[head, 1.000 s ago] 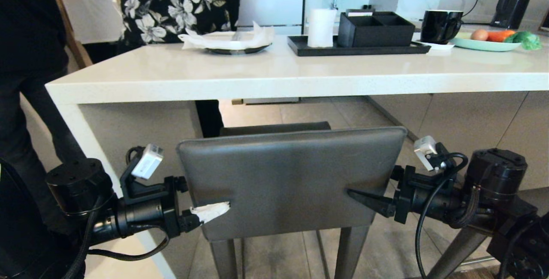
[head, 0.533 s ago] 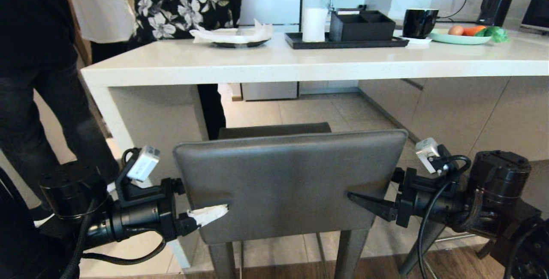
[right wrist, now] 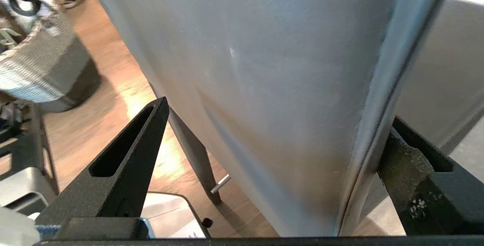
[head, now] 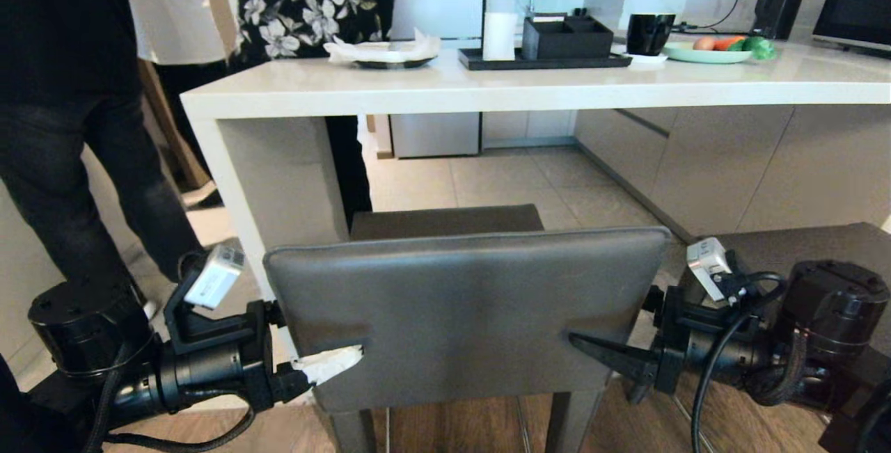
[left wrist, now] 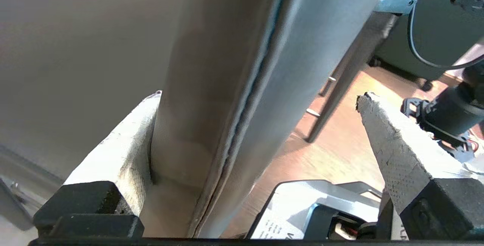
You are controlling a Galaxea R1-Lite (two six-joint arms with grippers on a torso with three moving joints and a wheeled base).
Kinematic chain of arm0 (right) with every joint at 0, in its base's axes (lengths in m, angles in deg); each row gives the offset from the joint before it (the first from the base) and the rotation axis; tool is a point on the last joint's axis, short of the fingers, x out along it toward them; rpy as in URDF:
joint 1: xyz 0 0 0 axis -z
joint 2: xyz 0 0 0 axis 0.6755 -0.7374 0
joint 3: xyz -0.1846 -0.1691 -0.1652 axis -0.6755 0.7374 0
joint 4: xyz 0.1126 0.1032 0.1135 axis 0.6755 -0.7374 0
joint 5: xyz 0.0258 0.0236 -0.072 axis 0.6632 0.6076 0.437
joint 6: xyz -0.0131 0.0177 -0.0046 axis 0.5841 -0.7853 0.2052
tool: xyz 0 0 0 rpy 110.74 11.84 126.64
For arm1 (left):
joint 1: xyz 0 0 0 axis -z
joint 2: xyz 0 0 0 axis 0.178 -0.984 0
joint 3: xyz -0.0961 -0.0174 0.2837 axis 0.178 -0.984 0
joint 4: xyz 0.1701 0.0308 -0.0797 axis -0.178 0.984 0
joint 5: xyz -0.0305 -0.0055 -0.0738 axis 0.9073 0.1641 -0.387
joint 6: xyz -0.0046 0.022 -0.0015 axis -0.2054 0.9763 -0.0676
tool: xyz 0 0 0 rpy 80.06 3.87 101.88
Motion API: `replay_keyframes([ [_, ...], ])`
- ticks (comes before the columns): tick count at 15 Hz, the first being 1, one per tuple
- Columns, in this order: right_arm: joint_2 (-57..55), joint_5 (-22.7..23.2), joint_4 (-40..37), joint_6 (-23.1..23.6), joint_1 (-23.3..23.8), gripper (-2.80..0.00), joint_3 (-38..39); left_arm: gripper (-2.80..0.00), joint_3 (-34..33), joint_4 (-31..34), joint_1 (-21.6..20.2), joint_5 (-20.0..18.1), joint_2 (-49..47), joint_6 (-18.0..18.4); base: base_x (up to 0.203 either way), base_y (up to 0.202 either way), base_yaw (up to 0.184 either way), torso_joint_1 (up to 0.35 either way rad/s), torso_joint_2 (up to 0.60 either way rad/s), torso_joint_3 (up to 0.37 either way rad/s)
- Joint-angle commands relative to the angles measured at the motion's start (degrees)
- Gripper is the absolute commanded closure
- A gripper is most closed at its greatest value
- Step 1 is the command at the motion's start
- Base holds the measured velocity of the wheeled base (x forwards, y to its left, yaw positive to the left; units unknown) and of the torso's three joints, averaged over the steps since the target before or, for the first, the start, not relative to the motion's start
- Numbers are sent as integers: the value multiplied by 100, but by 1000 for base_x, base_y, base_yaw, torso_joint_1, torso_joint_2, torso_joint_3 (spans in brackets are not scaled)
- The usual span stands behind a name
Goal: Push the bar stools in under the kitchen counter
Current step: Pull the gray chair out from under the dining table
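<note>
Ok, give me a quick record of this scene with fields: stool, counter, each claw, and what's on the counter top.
stool: grey bar stool in front of the kitchen counter, seat not yet under it
left claw: open, straddling the backrest's left edge
right claw: open, straddling the backrest's right edge
second stool: seat partly visible at right
on counter: black tray, black mug, green plate with vegetables
people: standing at left

stool (head: 466, 314) before counter (head: 487, 88) | second stool (head: 800, 244) right
</note>
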Motion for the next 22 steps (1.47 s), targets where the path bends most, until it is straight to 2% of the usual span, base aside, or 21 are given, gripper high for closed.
replay_keyframes([
  [1, 196, -59, 41, 2, -10, -280, 123, -280, -103, -51, -2, -8, 195, -7, -194, 0, 0, -1, -1, 5],
  [13, 295, -143, 94, 11, -151, -280, 461, -280, -262, -51, 121, -2, 308, -7, -196, 0, -1, 3, 2, 2],
  [15, 267, -143, 94, 2, -151, -280, 389, -280, -241, -51, 130, 93, 288, -7, -178, 0, -2, -1, 5, 2],
  [18, 251, -143, 94, 2, -108, -280, 397, -280, -241, -51, 59, 151, 253, -7, -23, 0, -1, -3, 0, 1],
  [20, 299, -135, 120, 8, 76, -280, 446, -280, -293, -51, -177, 136, 264, -7, 0, 0, 0, 0, 0, 0],
  [22, 407, -26, 128, 13, 511, -280, 592, -280, -467, -51, -690, 85, 288, -12, 0, 0, 0, 0, 0, 0],
])
